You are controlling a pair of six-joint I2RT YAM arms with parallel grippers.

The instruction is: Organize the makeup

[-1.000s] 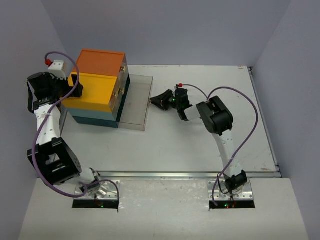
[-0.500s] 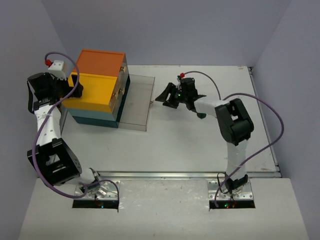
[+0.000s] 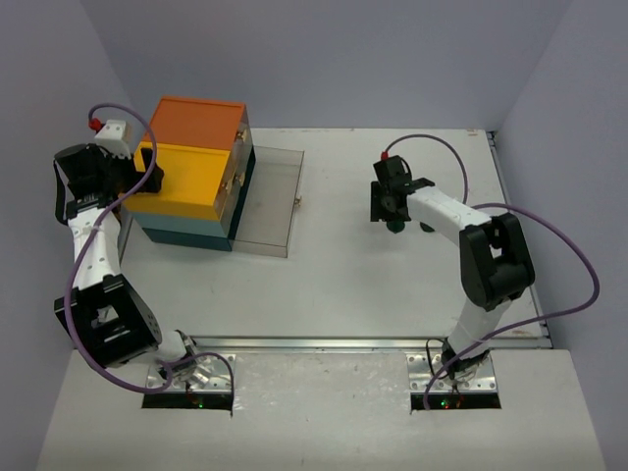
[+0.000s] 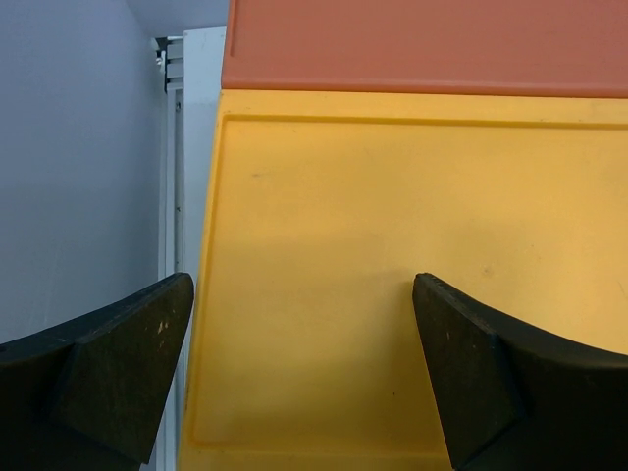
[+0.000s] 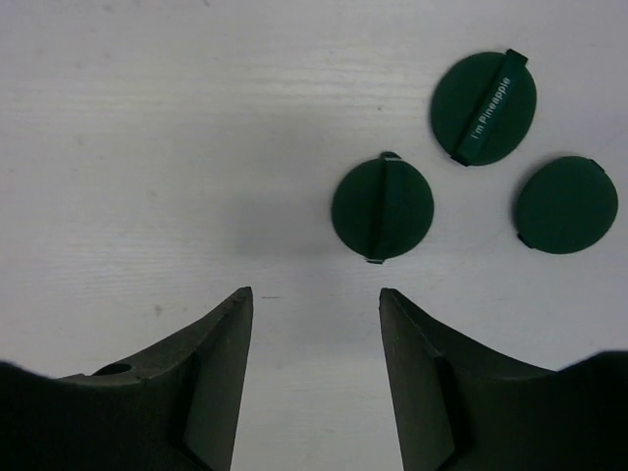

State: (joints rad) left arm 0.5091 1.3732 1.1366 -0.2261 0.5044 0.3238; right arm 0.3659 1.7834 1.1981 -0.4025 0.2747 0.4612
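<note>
Right pincer (image 5: pixel 314 299) and its target come first: we find three dark green discs (image 5: pixel 566 204) lying flat on the table (image 5: pixel 147 147), close together but not touching, just ahead of the fingertips.

Handling. We judge the discs to be light, thin and probably soft, two of them with a band (image 5: pixel 486 103) across the face. Because they lie so low on the table, a grip closing from above may slide over them or push them along the smooth surface. We recommend taking the nearest disc (image 5: pixel 383 207) across its width, at the rim on both sides, with the fingertips brought down to the table. The band is a second possible hold. Firm squeezing is not needed and could fold the disc.

Pincer state. The right pincer is about half open, by our estimate enough to admit one disc; it holds nothing and touches nothing. The nearest disc sits ahead of one finger rather than in the middle of the gap, so we expect a sideways correction before any descent. The left pincer (image 4: pixel 299 294) is spread and also empty; the yellow level of the drawer box (image 4: pixel 392 196) fills the gap between its fingers. Whether those fingers touch the box we cannot tell.
</note>
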